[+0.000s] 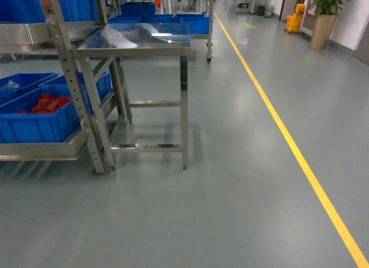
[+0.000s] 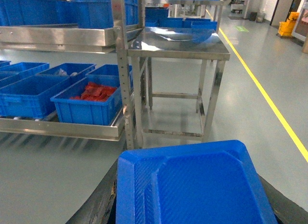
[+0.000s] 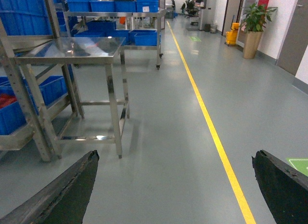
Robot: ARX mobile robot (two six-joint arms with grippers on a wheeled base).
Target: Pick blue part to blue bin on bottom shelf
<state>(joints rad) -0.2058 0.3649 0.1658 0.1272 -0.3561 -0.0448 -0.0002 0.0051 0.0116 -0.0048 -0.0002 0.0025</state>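
The blue part (image 2: pixel 202 180), a flat ribbed tray-like piece with cut corners, fills the bottom of the left wrist view. My left gripper (image 2: pixel 191 197) is shut on it, with black fingers (image 2: pixel 103 200) showing on either side. The bottom shelf (image 2: pixel 62 130) lies ahead to the left, its steel front rail under a row of blue bins (image 2: pixel 26 96). One blue bin (image 2: pixel 89 111) holds red parts (image 2: pixel 96 91). My right gripper (image 3: pixel 175 155) hangs open over bare floor, holding nothing. The head view shows the shelf (image 1: pixel 40 151) and bins (image 1: pixel 34 127) at its left edge, but neither gripper.
A small steel table (image 1: pixel 135 40) stands just right of the rack's perforated upright (image 1: pixel 75 89). An upper rack tier (image 2: pixel 57 36) carries more blue bins. A yellow floor line (image 1: pixel 288 141) runs down the aisle on the right. A potted plant (image 1: pixel 326 14) stands far right.
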